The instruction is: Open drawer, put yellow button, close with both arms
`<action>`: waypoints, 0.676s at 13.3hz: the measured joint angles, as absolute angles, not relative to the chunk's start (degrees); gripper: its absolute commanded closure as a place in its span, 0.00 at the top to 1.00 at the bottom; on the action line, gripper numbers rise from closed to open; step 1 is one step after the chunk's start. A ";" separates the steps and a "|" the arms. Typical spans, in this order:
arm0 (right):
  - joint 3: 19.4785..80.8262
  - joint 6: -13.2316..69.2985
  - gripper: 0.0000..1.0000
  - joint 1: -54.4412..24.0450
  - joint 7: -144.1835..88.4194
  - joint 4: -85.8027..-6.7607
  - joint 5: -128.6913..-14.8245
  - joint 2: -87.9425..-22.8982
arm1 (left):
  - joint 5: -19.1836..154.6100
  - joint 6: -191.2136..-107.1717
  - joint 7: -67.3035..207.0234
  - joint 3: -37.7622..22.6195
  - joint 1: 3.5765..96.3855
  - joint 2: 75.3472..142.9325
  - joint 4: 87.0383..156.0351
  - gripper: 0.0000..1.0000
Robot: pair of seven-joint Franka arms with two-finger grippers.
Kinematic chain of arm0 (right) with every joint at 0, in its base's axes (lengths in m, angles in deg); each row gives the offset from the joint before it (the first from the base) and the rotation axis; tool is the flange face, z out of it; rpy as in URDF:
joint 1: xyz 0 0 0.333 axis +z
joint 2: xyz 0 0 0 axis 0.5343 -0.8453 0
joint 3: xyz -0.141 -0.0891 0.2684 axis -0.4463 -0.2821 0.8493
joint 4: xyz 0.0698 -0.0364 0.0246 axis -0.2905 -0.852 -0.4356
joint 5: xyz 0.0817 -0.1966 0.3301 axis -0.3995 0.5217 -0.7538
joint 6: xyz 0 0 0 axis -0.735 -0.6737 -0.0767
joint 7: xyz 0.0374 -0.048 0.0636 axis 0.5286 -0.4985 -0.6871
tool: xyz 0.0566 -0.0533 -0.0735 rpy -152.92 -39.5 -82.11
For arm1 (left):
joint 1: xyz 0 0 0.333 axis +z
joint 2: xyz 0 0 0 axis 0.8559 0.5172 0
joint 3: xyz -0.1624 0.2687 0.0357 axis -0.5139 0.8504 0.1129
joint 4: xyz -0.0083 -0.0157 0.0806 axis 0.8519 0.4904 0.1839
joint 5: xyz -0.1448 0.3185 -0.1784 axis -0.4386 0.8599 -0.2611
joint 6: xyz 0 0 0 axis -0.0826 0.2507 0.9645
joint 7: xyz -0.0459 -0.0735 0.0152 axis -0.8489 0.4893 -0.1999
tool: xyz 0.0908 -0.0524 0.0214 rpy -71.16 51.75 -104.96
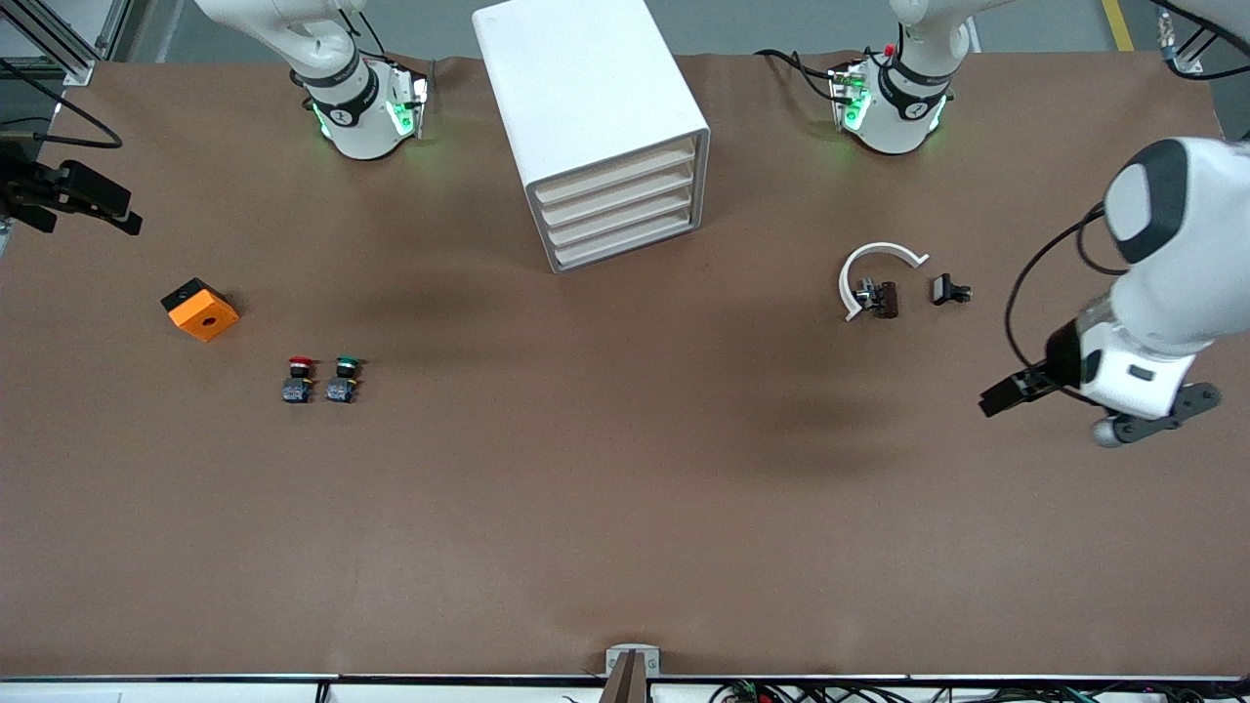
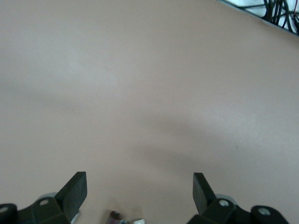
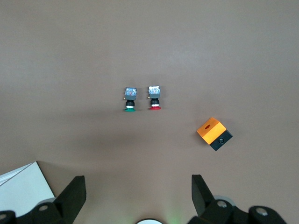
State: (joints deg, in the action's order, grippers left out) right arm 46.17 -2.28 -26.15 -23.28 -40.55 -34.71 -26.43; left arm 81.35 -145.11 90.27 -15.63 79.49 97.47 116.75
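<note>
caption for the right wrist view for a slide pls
Open right tool above the brown table, looking down on the green-capped button, red-capped button and orange-and-black block.

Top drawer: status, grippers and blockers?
Left gripper open, right gripper open, each up at its own table end. Drawer shut, untouched; yellow button not seen. Red button, green button, orange box lie well off the cabinet.

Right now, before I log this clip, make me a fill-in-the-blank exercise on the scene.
The cabinet has ____ drawers, all shut.
Beside the red-capped button, the other button has a ____ cap.
The orange box lies toward the ____ arm's end.
The left tool and right tool both stand ____.
Missing: four; green; right; open.
</note>
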 measured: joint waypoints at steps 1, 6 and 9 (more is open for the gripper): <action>46.18 -1.91 1.00 -26.15 -23.28 -41.04 -34.71 -25.86 | 81.35 -142.16 90.07 -15.70 79.48 97.07 114.12 1.00; 46.22 -1.76 1.00 -26.17 -23.27 -40.75 -34.71 -24.87 | 81.37 -129.71 81.77 -6.54 71.42 91.08 107.23 1.00; 46.09 -2.09 1.00 -26.74 -23.27 -39.81 -34.71 -24.61 | 81.00 -122.12 76.31 -1.43 66.62 86.09 107.15 1.00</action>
State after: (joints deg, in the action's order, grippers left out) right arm 46.09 -2.09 -26.74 -23.27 -39.81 -34.71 -24.61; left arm 81.00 -122.12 76.31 -1.43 66.62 86.09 107.15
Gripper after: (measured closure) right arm 0.000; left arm 0.000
